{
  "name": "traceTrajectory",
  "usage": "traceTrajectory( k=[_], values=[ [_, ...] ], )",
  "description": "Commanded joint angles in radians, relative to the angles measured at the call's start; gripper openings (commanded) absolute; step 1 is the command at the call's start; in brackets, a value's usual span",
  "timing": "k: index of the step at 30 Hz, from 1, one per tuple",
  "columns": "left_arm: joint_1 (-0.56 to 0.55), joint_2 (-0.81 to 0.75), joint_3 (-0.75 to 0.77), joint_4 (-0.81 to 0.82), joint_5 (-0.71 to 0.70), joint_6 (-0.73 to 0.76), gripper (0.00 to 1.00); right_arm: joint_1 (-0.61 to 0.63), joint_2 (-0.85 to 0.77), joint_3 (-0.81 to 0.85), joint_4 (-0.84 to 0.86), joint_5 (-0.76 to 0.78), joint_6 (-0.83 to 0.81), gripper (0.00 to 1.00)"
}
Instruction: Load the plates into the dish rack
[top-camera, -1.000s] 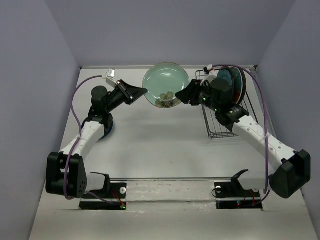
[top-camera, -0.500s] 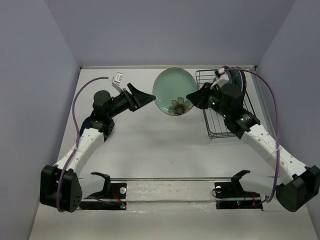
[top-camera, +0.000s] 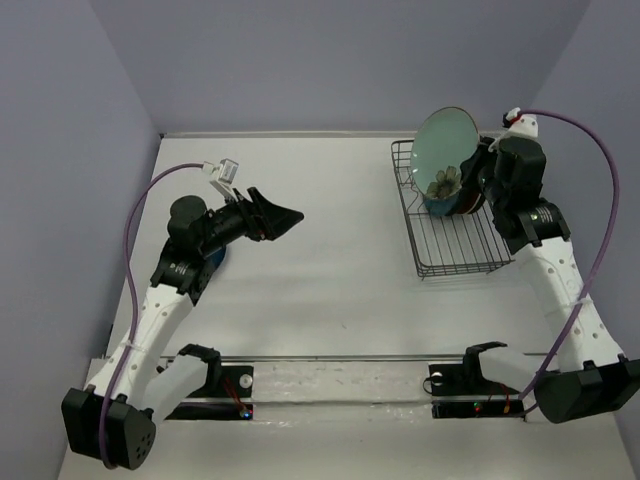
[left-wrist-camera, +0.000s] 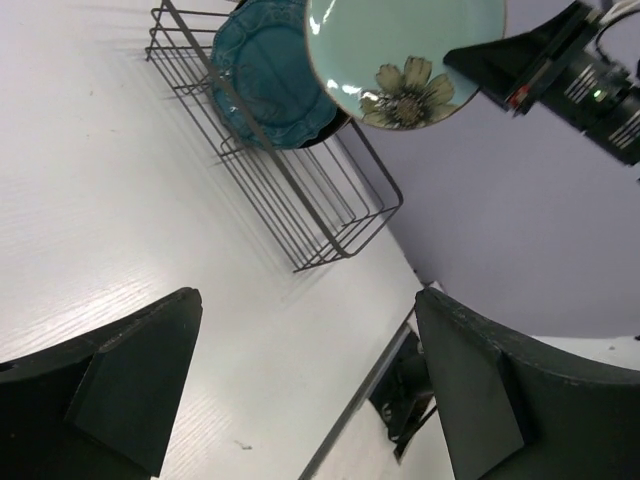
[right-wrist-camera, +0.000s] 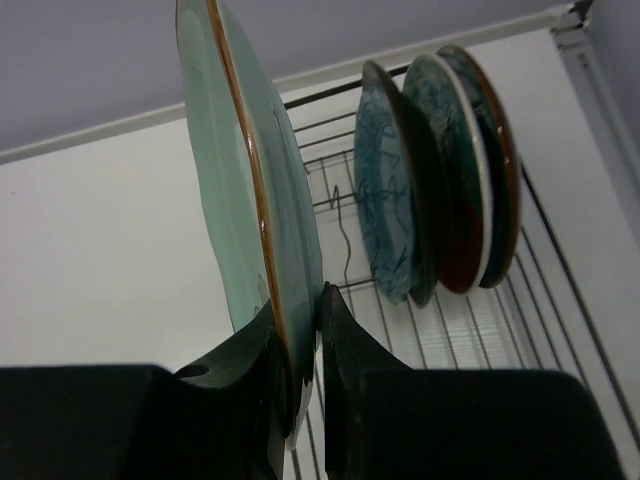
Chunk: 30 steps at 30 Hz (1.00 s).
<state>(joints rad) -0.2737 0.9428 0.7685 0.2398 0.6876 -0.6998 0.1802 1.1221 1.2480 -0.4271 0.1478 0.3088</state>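
Right gripper pinches the mint plate by its rim. The plate is on edge over the far end of the dish rack, just in front of the racked plates. Left gripper is spread wide and empty over the desk. Risk: the thin rim grip lets the plate swing or slip, and lowering off the tine gap would knock it into the teal plate beside it.

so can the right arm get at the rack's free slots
Probably yes: its end effector holds the green plate right above the rack, and the other plates stand only at the far end.
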Motion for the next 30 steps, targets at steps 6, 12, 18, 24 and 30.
traceTrajectory(
  k=[6, 12, 18, 24, 30],
  values=[
    [0.001, -0.157, -0.017, -0.238, -0.138, 0.284, 0.99, -0.005, 0.114, 0.232, 0.077, 0.168, -0.295, 0.07],
    [0.002, -0.19, -0.031, -0.295, -0.233, 0.352, 0.99, -0.005, 0.225, 0.329, 0.062, 0.22, -0.405, 0.07],
    [0.01, -0.208, -0.048, -0.293, -0.261, 0.353, 0.99, -0.005, 0.301, 0.367, 0.057, 0.263, -0.444, 0.07],
    [0.027, -0.234, -0.058, -0.295, -0.269, 0.347, 0.99, -0.005, 0.384, 0.367, 0.067, 0.273, -0.43, 0.07],
    [0.036, -0.237, -0.058, -0.297, -0.275, 0.347, 0.99, -0.005, 0.423, 0.352, 0.088, 0.263, -0.412, 0.07]
  ],
)
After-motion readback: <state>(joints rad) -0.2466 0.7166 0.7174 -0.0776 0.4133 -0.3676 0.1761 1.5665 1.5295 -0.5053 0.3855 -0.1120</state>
